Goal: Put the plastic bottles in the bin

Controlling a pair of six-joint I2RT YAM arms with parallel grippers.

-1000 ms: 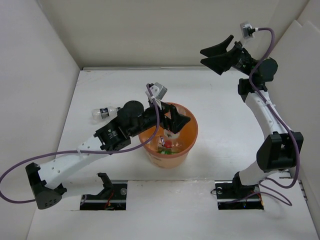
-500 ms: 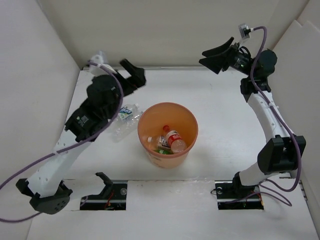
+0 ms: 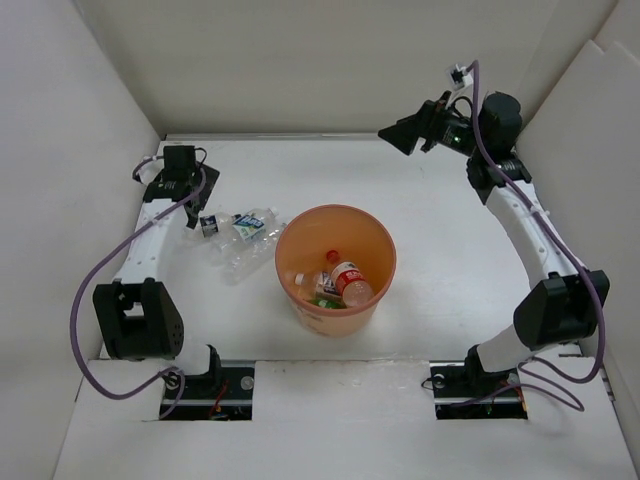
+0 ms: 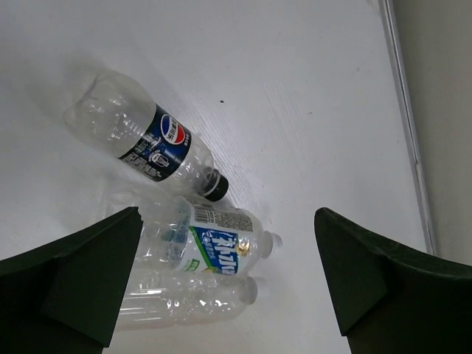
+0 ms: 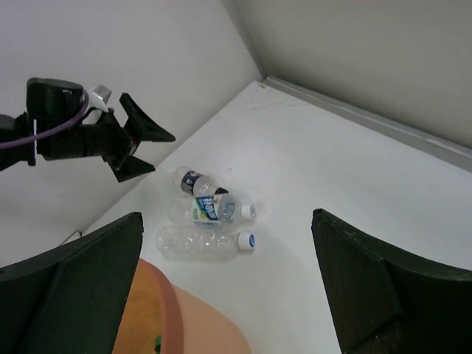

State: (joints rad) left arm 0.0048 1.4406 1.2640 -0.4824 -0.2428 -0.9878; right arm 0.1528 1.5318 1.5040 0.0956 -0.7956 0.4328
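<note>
My left claw is wide open and empty, hanging over three bottles on the table left of the bin. The white-labelled bottle lies right under the gap, long axis roughly finger to finger, so I'd guess a wrist turn before dropping. The Pepsi bottle lies diagonal just beyond, the clear bottle alongside. My right claw, open and empty, is well apart, so left is nearer.
</note>
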